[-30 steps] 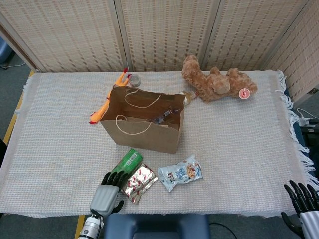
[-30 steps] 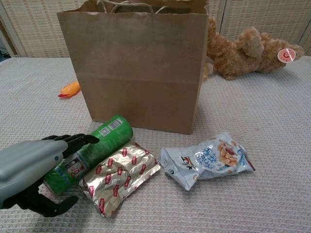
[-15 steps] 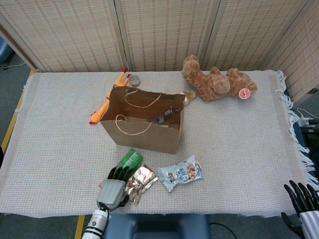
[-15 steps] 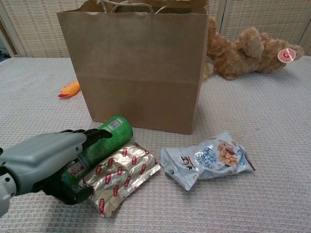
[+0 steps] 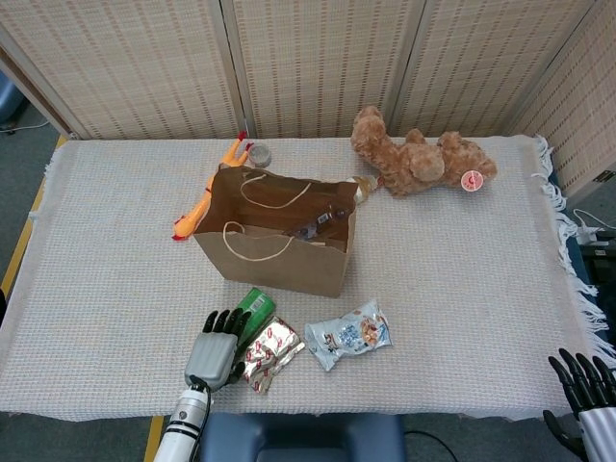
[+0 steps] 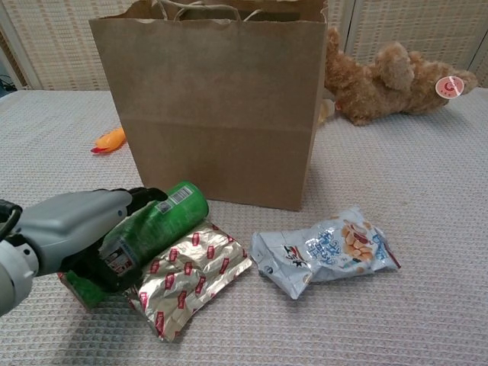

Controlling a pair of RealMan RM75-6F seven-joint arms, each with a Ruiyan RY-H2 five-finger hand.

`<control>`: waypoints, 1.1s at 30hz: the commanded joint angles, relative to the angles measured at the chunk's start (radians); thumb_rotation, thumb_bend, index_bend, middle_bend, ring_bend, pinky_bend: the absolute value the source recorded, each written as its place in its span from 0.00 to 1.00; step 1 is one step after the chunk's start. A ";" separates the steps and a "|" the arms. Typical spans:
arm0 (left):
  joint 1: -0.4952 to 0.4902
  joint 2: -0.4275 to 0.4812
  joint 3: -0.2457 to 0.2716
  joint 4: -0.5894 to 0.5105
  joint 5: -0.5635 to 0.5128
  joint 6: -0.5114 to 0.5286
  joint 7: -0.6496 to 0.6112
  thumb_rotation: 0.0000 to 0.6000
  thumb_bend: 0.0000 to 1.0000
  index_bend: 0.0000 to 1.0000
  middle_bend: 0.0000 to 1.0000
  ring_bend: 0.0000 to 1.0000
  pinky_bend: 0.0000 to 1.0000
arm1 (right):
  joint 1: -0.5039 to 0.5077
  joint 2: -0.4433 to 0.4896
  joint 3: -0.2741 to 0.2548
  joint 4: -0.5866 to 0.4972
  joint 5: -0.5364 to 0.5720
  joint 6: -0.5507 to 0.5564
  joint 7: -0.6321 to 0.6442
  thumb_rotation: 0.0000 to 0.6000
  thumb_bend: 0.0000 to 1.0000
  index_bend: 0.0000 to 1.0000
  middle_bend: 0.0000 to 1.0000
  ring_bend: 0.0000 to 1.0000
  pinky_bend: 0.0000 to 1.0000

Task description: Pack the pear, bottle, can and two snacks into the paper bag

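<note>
A green can (image 5: 256, 304) (image 6: 169, 212) lies on its side in front of the paper bag (image 5: 279, 262) (image 6: 221, 114). My left hand (image 5: 216, 347) (image 6: 75, 229) lies over the can's near end, fingers open across its top and thumb against its near side. Beside the can lies a silver-and-red snack pack (image 5: 270, 350) (image 6: 192, 276). To the right of that is a white-and-blue snack bag (image 5: 348, 334) (image 6: 328, 252). A dark bottle-like thing (image 5: 322, 222) shows inside the open bag. My right hand (image 5: 582, 383) hangs at the table's near right corner, fingers spread and holding nothing.
A brown teddy bear (image 5: 419, 159) (image 6: 389, 80) lies behind the bag to the right. A rubber chicken (image 5: 205, 204) (image 6: 111, 139) lies along the bag's left side. A small grey round thing (image 5: 259, 154) sits near the back. The table's near edge runs just behind my left hand.
My left hand has moved forward from the can's near end onto it, and its fingers are still open over the top. The can has not left the table.
</note>
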State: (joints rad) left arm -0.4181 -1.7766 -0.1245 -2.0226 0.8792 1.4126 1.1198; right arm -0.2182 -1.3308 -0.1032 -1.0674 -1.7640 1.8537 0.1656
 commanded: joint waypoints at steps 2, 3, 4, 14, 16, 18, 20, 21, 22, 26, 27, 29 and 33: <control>-0.019 0.015 -0.014 0.010 -0.037 0.009 0.003 1.00 0.37 0.00 0.00 0.00 0.00 | 0.000 0.000 0.000 0.000 0.000 0.000 0.000 1.00 0.23 0.00 0.00 0.00 0.00; -0.024 0.018 -0.017 0.012 -0.047 0.012 0.005 1.00 0.37 0.00 0.00 0.00 0.00 | 0.000 0.000 0.000 0.000 0.000 0.000 -0.001 1.00 0.23 0.00 0.00 0.00 0.00; -0.029 0.021 -0.018 0.014 -0.053 0.014 0.007 1.00 0.37 0.00 0.00 0.00 0.00 | 0.000 0.000 0.000 0.000 0.000 0.000 -0.001 1.00 0.23 0.00 0.00 0.00 0.00; -0.070 0.055 -0.026 0.006 -0.171 0.030 0.038 1.00 0.36 0.00 0.00 0.00 0.00 | 0.000 0.000 0.000 -0.001 0.000 0.000 -0.001 1.00 0.23 0.00 0.00 0.00 0.00; -0.080 0.061 -0.024 0.007 -0.193 0.031 0.042 1.00 0.36 0.00 0.00 0.00 0.00 | 0.000 0.000 0.000 -0.001 0.000 0.000 -0.002 1.00 0.23 0.00 0.00 0.00 0.00; -0.088 0.063 -0.024 0.009 -0.211 0.032 0.044 1.00 0.36 0.00 0.00 0.00 0.00 | 0.000 0.000 0.000 -0.001 -0.001 0.001 -0.003 1.00 0.23 0.00 0.00 0.00 0.00; -0.100 0.063 -0.026 0.016 -0.224 0.033 0.045 1.00 0.36 0.00 0.00 0.00 0.00 | 0.000 0.000 0.000 -0.001 -0.001 0.000 -0.004 1.00 0.23 0.00 0.00 0.00 0.00; -0.106 0.062 -0.029 0.019 -0.229 0.033 0.045 1.00 0.36 0.00 0.00 0.00 0.00 | 0.000 0.000 0.000 -0.001 -0.001 0.000 -0.004 1.00 0.23 0.00 0.00 0.00 0.00; -0.114 0.060 -0.033 0.024 -0.237 0.033 0.046 1.00 0.36 0.00 0.00 0.00 0.00 | 0.000 0.000 0.000 -0.001 -0.001 0.000 -0.004 1.00 0.23 0.00 0.00 0.00 0.00; -0.146 0.056 -0.043 0.040 -0.270 0.035 0.070 1.00 0.36 0.00 0.00 0.00 0.00 | 0.000 0.000 0.001 -0.002 0.000 0.000 -0.005 1.00 0.23 0.00 0.00 0.00 0.00; -0.153 0.055 -0.044 0.044 -0.276 0.037 0.074 1.00 0.36 0.00 0.00 0.00 0.00 | 0.000 0.000 0.001 -0.002 0.000 0.000 -0.005 1.00 0.23 0.00 0.00 0.00 0.00; -0.165 0.051 -0.045 0.049 -0.289 0.041 0.078 1.00 0.36 0.00 0.00 0.00 0.00 | 0.000 0.000 0.001 -0.002 0.001 -0.001 -0.004 1.00 0.23 0.00 0.00 0.00 0.00; -0.181 0.049 -0.036 0.060 -0.302 0.054 0.085 1.00 0.35 0.00 0.00 0.00 0.01 | -0.001 0.000 0.000 -0.003 0.002 -0.001 -0.002 1.00 0.23 0.00 0.00 0.00 0.00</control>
State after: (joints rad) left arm -0.5968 -1.7266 -0.1623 -1.9651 0.5791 1.4643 1.2026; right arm -0.2189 -1.3304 -0.1027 -1.0700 -1.7625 1.8529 0.1641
